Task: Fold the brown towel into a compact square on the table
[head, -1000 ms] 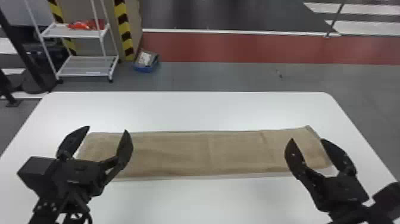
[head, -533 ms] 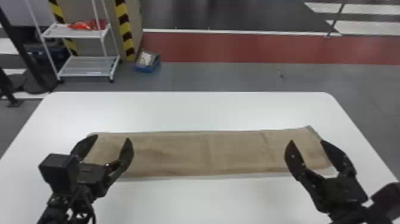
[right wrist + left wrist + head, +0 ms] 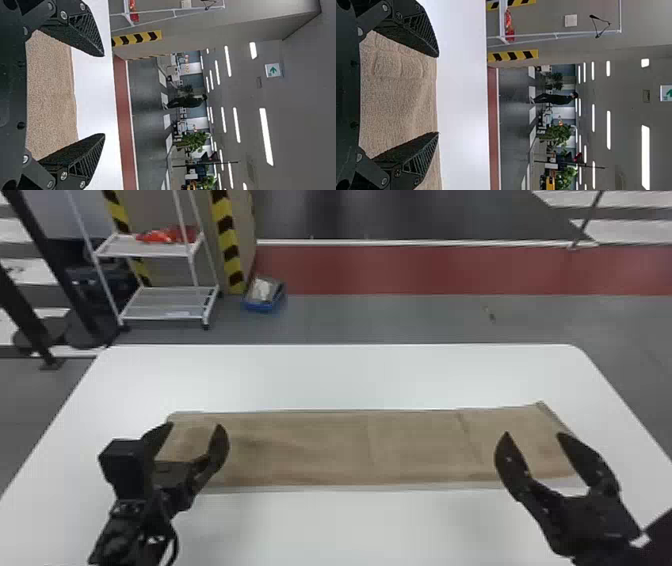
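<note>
The brown towel lies as a long, flat strip across the white table, with creases toward its right part and a slightly raised far right corner. My left gripper is open over the towel's left end, nothing between its fingers. Over the right end, my right gripper also stands open. In the left wrist view the towel shows beyond the spread fingers of the left gripper. The right wrist view has the towel behind the parted fingers of the right gripper.
Past the table's far edge, a white wire shelf stands on the floor at the left, near a blue box. Bare tabletop stretches along both long sides of the towel.
My left gripper has shifted a little to the right and its wrist has turned somewhat. The right gripper and the towel have stayed where they were.
</note>
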### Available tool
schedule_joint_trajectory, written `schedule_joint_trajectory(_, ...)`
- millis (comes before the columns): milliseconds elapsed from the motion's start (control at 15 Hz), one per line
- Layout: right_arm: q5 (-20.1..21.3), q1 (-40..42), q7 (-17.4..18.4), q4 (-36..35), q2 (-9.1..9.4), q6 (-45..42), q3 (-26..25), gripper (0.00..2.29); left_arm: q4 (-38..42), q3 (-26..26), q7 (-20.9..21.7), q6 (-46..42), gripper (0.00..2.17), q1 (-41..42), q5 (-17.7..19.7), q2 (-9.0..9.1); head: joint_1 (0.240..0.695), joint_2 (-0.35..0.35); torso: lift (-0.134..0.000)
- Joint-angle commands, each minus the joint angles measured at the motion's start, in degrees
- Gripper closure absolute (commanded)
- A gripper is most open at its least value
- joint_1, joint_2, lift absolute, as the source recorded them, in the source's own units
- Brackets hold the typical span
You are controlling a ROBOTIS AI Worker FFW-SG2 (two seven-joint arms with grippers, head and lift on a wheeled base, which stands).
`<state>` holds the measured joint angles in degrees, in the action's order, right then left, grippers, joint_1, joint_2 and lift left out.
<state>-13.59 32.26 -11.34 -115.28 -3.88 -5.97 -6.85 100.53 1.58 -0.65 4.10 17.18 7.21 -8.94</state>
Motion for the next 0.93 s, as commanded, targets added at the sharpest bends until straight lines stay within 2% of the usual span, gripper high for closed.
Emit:
schedule_joint_trajectory(0,0.05,-0.09,0.0,0.15,0.02,-0.22,0.0,0.19,-0.16,2.12,0.56,0.09,0.21,-0.13,0.7,-0.02,0.695,0.022,-0.123)
schedule_joint_trajectory(133,0.14,-0.44,0.0,0.76,0.02,-0.22,0.18,0.19,-0.16,4.84,2.67,2.72,0.21,-0.04,2.02,-0.02,0.695,0.038,-0.123)
schedule_joint_trajectory(333,0.14,-0.62,0.0,0.76,0.02,-0.4,0.44,0.19,-0.77,6.77,4.34,6.06,0.22,0.13,1.93,-0.02,0.695,0.075,-0.123)
schedule_joint_trajectory(467,0.14,-0.62,0.0,0.76,0.02,-0.58,0.7,0.19,-1.65,7.3,4.34,6.06,0.36,-0.04,1.93,-0.02,0.695,0.088,-0.123)
schedule_joint_trajectory(867,0.05,-0.09,-1.76,1.55,-0.25,-5.5,0.61,0.19,-1.74,7.74,4.25,9.93,0.36,-0.83,1.93,0.07,0.695,0.114,-0.123)
